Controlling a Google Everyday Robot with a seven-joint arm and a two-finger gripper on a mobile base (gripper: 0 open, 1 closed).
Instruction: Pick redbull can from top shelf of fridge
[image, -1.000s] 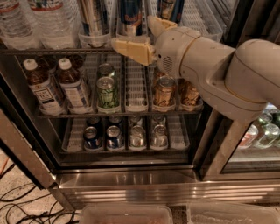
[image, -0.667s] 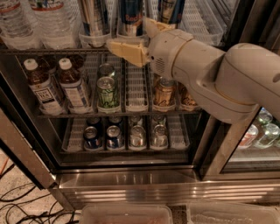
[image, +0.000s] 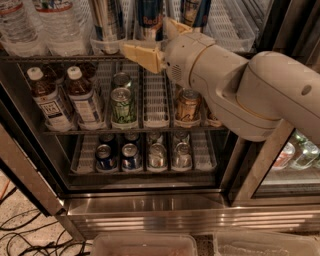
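Three tall redbull cans stand in clear lane trays on the top shelf (image: 50, 58) of the fridge (image: 150, 212): a left one (image: 107, 20), a middle one (image: 150, 17) with red lettering, and a right one (image: 195, 12). My gripper (image: 146, 35) is open at the shelf front, just in front of the middle can. One tan finger (image: 142, 54) lies low and left of that can, and the other (image: 176, 27) is at its right side. The jaws are not closed on it. My arm hides the middle rack's right part.
Water bottles (image: 35, 25) stand at the top left. The middle rack holds tea bottles (image: 65, 97), a green can (image: 123, 105) and a gold can (image: 188, 105). Short cans (image: 130, 155) fill the lowest rack. Plastic bins (image: 145, 245) and floor cables (image: 20, 235) lie below.
My arm has pushed a little left and closer to the top shelf, bringing the gripper fingers nearer the middle tall can. The cans have not moved.
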